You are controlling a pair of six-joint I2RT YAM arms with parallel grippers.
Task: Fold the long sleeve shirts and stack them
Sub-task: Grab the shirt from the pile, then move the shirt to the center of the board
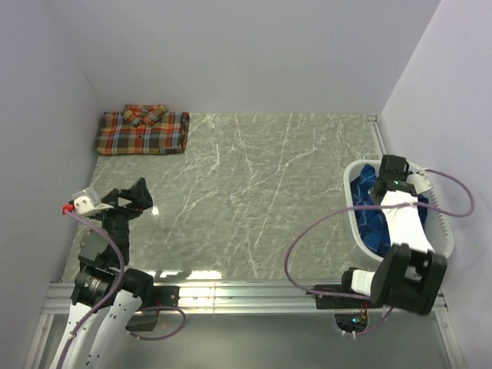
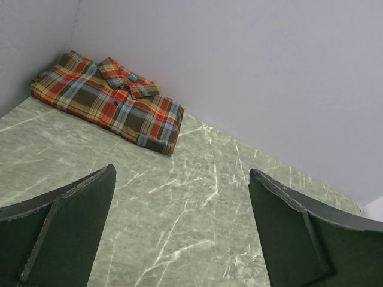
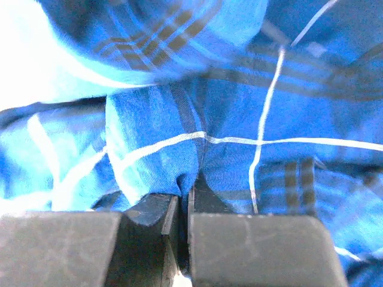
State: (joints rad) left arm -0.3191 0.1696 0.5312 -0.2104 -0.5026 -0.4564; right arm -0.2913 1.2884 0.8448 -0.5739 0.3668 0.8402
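– Down inside the white basket (image 1: 444,231), at the counter's (image 1: 254,192) right edge, what has the right tool (image 3: 184,200) got?

– A fold of the blue shirt (image 3: 239,119). The fingers are pinched almost together and a ridge of the plaid is caught between them.

– Which way does the shirt run from there?

– I can't tell. It is a crumpled heap that fills the basket, so no long axis shows. The cloth sits right under and around the fingertips, and the basket wall rings it on every side.

– So what does the next move turn on?

– As I read it, going up first, so the cloth clears the rim. Then left, because the bare counter lies to the left of the basket.

– How is the right arm (image 1: 403,223) posed?

– It reaches forward from its base over the basket, with the wrist tipped down into the cloth.

– And the other side?

– The left tool (image 2: 182,173) hangs above the counter's left part, its fingers spread wide and holding nothing. It is well apart from the basket, so the right arm is clearly the nearer one.

– The second shirt?

– The red-orange shirt (image 1: 143,131) lies folded, collar up, in the far left corner against the wall.
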